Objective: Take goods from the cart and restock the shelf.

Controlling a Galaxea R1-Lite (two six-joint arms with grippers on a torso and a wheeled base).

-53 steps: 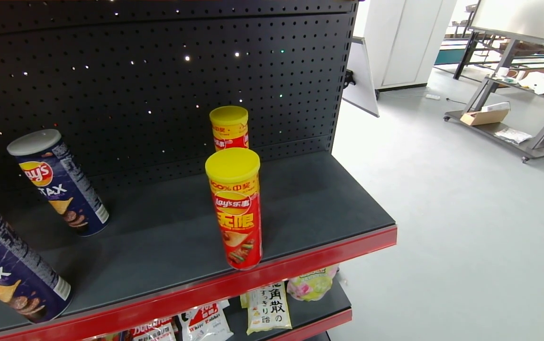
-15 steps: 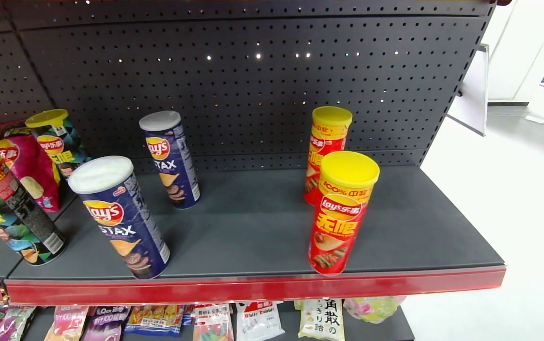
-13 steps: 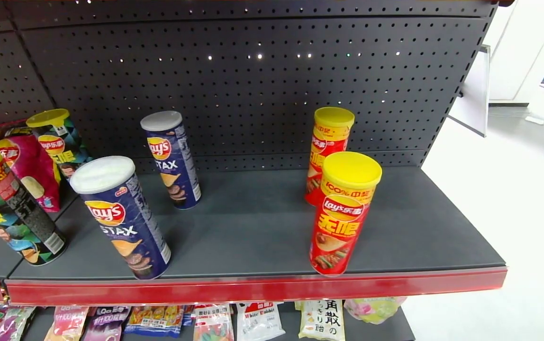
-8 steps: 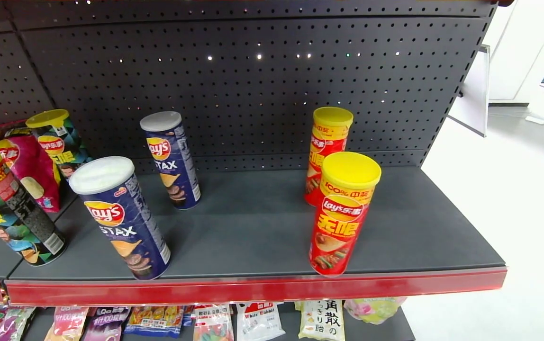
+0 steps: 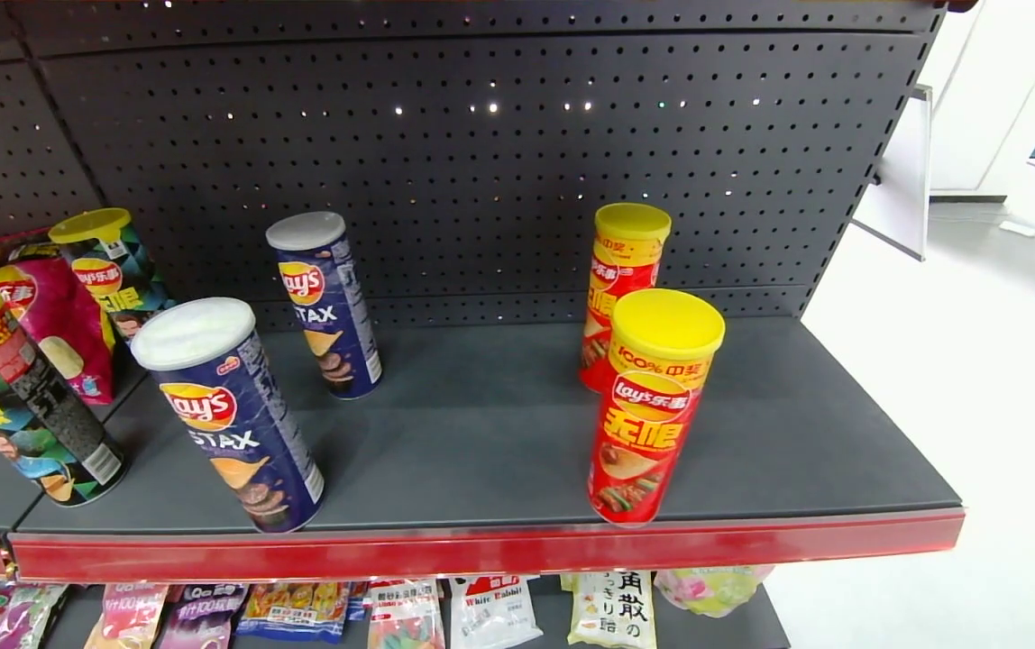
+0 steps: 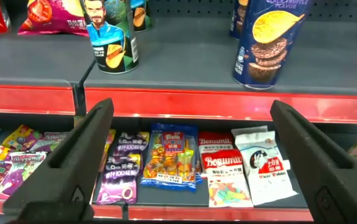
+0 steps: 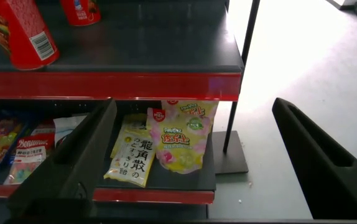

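The dark shelf board (image 5: 481,433) with a red front edge carries upright chip cans. A red can with a yellow lid (image 5: 653,406) stands near the front edge, and a second red can (image 5: 626,261) stands behind it. To the left are two dark blue cans, one in front (image 5: 229,415) and one at the back (image 5: 326,302). My left gripper (image 6: 191,109) is open and empty, facing the red edge below a blue can (image 6: 265,43). My right gripper (image 7: 195,106) is open and empty, below the shelf's right end and the red can (image 7: 20,34).
Two teal-and-black cans (image 5: 13,397) and a pink bag (image 5: 53,324) fill the neighbouring section on the left. Snack bags (image 6: 169,165) lie on the lower shelf, with more bags (image 7: 181,140) at its right end. Open floor (image 5: 977,361) lies right of the shelf.
The camera swung left since 3.5 s ago, so more of the shelf's left side shows. Over the last second nothing has visibly moved.
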